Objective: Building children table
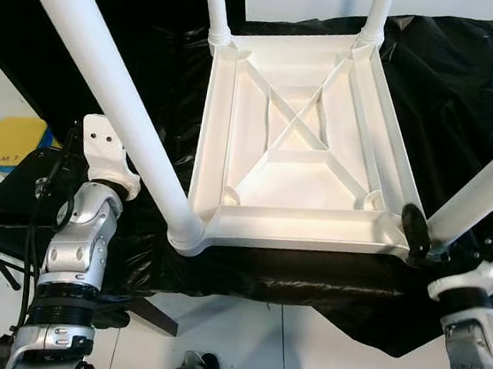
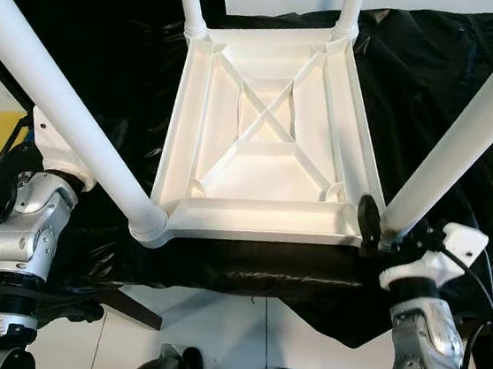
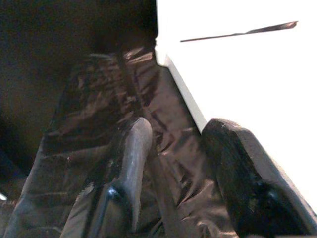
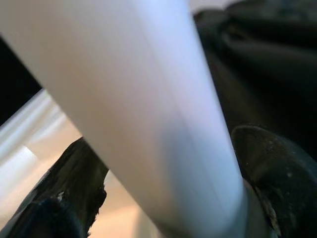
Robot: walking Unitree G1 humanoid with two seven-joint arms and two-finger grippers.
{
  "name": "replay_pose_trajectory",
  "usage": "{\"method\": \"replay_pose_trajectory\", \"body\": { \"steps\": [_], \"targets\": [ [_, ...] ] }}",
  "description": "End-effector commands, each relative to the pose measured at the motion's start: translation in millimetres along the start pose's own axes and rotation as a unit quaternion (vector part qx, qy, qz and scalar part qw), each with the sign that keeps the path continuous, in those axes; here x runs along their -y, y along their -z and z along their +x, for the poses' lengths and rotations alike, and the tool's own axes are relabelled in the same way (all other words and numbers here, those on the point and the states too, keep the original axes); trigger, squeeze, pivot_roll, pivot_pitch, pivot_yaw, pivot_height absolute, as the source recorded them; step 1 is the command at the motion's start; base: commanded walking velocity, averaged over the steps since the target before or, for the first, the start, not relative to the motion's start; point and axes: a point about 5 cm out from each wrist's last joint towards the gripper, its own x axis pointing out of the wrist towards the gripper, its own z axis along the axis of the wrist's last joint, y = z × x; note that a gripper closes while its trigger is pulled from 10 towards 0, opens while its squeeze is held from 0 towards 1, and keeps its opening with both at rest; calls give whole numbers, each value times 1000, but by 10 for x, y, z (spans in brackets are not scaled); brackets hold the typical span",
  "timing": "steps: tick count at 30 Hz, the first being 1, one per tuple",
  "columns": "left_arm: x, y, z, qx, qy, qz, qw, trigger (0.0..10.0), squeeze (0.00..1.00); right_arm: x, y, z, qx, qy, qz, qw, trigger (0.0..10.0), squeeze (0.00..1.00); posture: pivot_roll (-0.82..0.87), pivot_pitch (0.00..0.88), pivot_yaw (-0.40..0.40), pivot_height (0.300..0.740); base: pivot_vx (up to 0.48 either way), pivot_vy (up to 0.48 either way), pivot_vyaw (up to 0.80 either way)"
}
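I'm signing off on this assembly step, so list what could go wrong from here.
1. The right claw straddles the near right leg at its base; a sideways pull might cock it in its socket.
2. The upturned tabletop lies on slick black sheeting and could slide.
3. The left claw is open beside the tabletop's edge, gripping nothing, so nothing braces it.

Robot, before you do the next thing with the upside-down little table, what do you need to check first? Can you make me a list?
1. Tabletop lies upside down on the black sheet: ok.
2. All four legs stand in their corners: ok.
3. Right gripper has its fingers around the near right leg: ok.
4. That leg is pushed fully into its socket: cannot tell.
5. Left gripper is open and holds nothing, beside the table edge: ok.
6. Near left leg is seated tight: cannot tell.
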Motion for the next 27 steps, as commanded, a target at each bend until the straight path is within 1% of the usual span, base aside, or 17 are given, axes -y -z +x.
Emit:
{"method": "replay_pose_trajectory", "body": {
  "steps": [1, 2, 3, 4, 5, 6, 7, 10, 13, 15, 17, 19, 23, 27],
  "targets": [
    [38, 23, -29, -8, -1, -7, 1000, 10000, 0, -359, -241, 52, 37, -109, 0, 993, 10000, 0, -48, 174, 69, 740, 0, 0, 0],
    [63, 17, -31, -8, 3, -8, 1000, 10000, 0, -398, -245, 92, 41, -108, -13, 993, 10000, 0, -41, 174, 58, 740, 0, 0, 0],
    [63, 17, -31, -8, 3, -8, 1000, 10000, 0, -398, -245, 92, 41, -108, -13, 993, 10000, 0, -41, 174, 58, 740, 0, 0, 0],
    [87, 16, -36, -9, 7, -5, 1000, 10000, 0, -440, -230, 137, 43, -109, -41, 992, 10000, 0, -36, 174, 52, 740, 0, 0, 0],
    [104, 16, -41, -9, 10, -3, 1000, 10000, 0, -487, -201, 174, 40, -110, -57, 991, 10000, 0, -36, 174, 52, 740, 0, 0, 0],
    [104, 16, -41, -9, 10, -3, 1000, 10000, 0, -487, -201, 174, 40, -110, -57, 991, 10000, 0, -36, 174, 52, 740, 0, 0, 0],
    [136, 25, -50, -10, 14, -5, 1000, 10000, 0, -598, -136, 229, 34, -120, -75, 989, 10000, 0, -27, 169, 32, 740, 0, 0, 0],
    [174, 33, -65, -11, 17, -1, 1000, 10000, 0, -695, -75, 269, 23, -135, -80, 987, 10000, 0, -22, 168, 27, 740, 0, 0, 0],
    [201, 47, -99, -11, 20, -5, 1000, 10000, 0, -704, -45, 292, 11, -139, -88, 986, 10000, 0, -12, 163, 13, 740, 0, 0, 0],
    [201, 47, -99, -11, 20, -5, 1000, 10000, 0, -704, -45, 292, 11, -139, -88, 986, 10000, 0, -12, 163, 13, 740, 0, 0, 0],
    [193, 73, -145, -18, 22, -1, 1000, 10000, 0, -699, -20, 297, -4, -141, -94, 985, 10000, 0, -2, 162, 5, 740, 0, 0, 0],
    [188, 78, -158, -22, 22, 2, 1000, 10000, 0, -700, -14, 298, -8, -143, -96, 985, 10000, 0, -2, 162, 5, 740, 0, 0, 0],
    [86, 65, -197, -27, 18, 18, 999, 10000, 0, -707, 11, 312, -21, -138, -109, 984, 10000, 0, 6, 157, -4, 740, 0, 0, 0],
    [59, 58, -204, -29, 17, 22, 999, 10000, 0, -708, 14, 315, -22, -138, -113, 984, 10000, 0, 6, 157, -4, 740, 0, 0, 0]
  ]
}}
